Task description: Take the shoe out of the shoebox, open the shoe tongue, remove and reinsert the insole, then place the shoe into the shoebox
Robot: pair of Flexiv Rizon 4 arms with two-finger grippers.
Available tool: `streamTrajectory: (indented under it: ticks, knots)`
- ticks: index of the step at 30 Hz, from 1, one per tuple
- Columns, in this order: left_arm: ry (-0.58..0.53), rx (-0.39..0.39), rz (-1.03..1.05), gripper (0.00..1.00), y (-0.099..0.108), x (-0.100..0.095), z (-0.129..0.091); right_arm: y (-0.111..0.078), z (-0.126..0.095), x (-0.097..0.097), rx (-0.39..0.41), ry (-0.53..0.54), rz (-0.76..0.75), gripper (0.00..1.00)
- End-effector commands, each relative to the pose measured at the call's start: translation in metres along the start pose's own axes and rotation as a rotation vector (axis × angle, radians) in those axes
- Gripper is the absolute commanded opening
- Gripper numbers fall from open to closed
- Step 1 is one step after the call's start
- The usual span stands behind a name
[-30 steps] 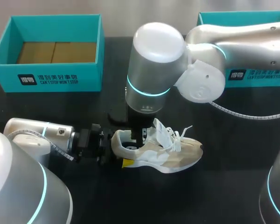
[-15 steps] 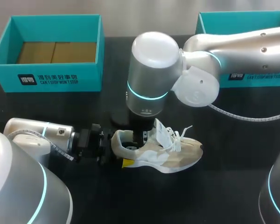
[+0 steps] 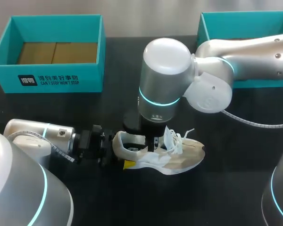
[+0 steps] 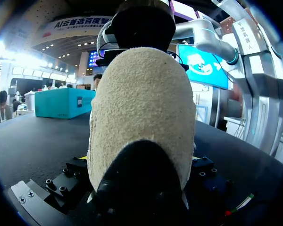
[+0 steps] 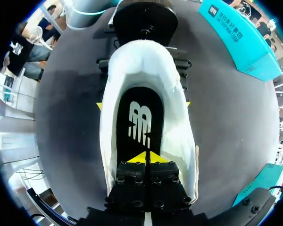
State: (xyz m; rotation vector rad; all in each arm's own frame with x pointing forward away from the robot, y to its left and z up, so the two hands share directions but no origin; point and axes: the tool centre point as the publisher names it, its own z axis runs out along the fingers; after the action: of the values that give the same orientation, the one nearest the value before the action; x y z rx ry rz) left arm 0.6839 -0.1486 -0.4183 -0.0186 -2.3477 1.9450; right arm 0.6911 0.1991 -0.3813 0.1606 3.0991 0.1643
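A beige and white sneaker (image 3: 179, 157) stands upright on the black table, toe to the right. My left gripper (image 3: 124, 154) lies low at its heel, and in the left wrist view the suede heel (image 4: 141, 117) fills the space between its widely spread fingers (image 4: 73, 172). Its yellow fingertips (image 5: 100, 106) touch both sides of the shoe. My right gripper (image 3: 153, 141) points straight down into the shoe's opening. Its yellow tips are pressed together (image 5: 145, 159) just over the black insole (image 5: 139, 122) with a white logo. I see nothing between them.
A teal shoebox (image 3: 52, 77) with brown paper inside stands at the back left. A second teal box (image 3: 217, 21) sits at the back right, partly behind my right arm. White laces (image 3: 179, 136) lie loose over the shoe's front.
My right arm has shifted right and toward the front, and its gripper has moved along the shoe opening toward the tongue. The left gripper and the shoe stay where they were.
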Motion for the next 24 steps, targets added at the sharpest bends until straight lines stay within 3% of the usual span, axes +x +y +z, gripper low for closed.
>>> streamTrajectory:
  ticks: [1,9,13,17,24]
  knots:
    - [-0.002,-0.001,0.000,0.00,0.000,0.001,0.000,-0.009,-0.003,0.004,-0.005,-0.013,0.007,0.00]
    - [-0.002,-0.001,0.000,0.00,0.000,0.001,0.000,-0.019,0.001,0.000,0.020,-0.021,0.018,0.01]
    - [-0.002,-0.001,0.000,0.00,0.000,0.001,0.000,-0.020,0.006,-0.004,0.012,-0.004,0.017,0.24]
    - [-0.002,-0.001,0.000,0.00,0.000,0.001,0.000,-0.017,0.009,-0.006,0.005,0.004,0.001,0.36]
    - [-0.002,-0.001,0.000,0.00,0.000,0.001,0.000,-0.013,0.018,-0.005,0.011,0.052,-0.019,0.38]
